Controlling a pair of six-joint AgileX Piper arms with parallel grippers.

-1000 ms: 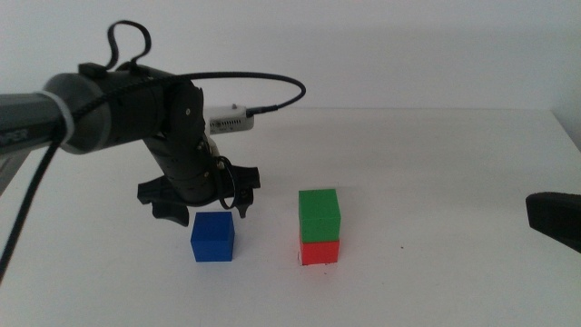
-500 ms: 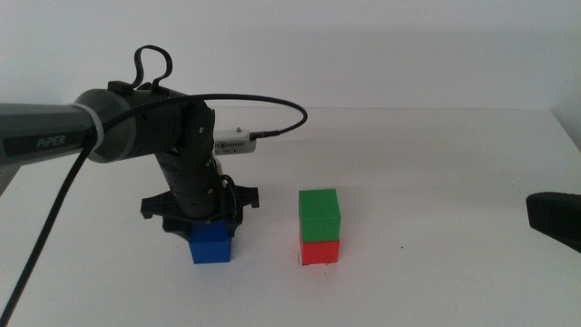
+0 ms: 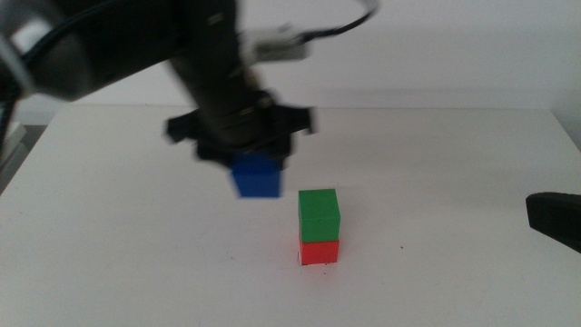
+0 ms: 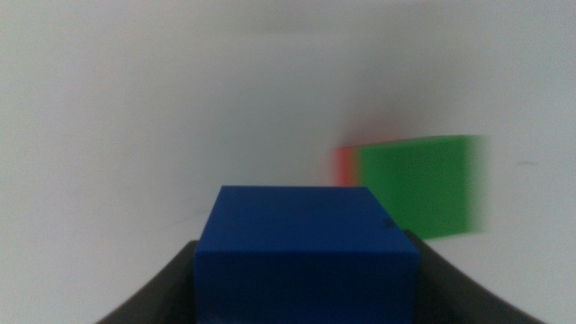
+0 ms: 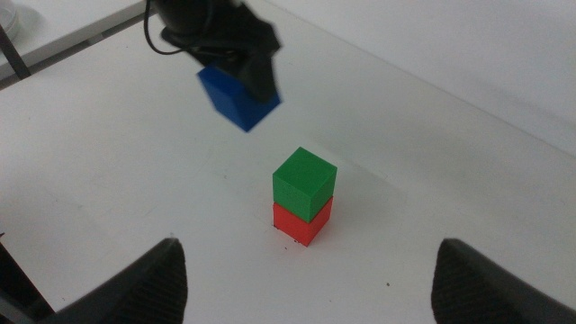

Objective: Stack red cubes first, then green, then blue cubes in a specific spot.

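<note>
Gripping the blue cube [image 3: 255, 175] w/ both jaws pressed on opposite sides, the left claw [image 3: 245, 145] holds it in the air, clear of the table [image 3: 436, 182]. The cube sits roughly level in the middle view; in the right wrist view it looks slightly tilted. It's up and to the left of the stack in the middle view, near but not touching, and about level w/ or a bit above the green cube's top. All cubes are equal-sided, so no long axis to speak of.

Stack: green cube [image 3: 320, 214] rests squarely on the red cube [image 3: 320, 251], edges approx aligned, both upright on the table. The spot under the red cube is hidden by it; only a faint dark speck shows on the white table off to the right.

Count: 1 blue, 1 green, 1 red. All plain, matte, sharp-edged, same size. Table is smooth, white. The left arm is blurred in the middle view.

Right claw [image 5: 306, 288] waits at the right edge of the table, well apart from the stack, jaws spread wide w/ nothing between them.
</note>
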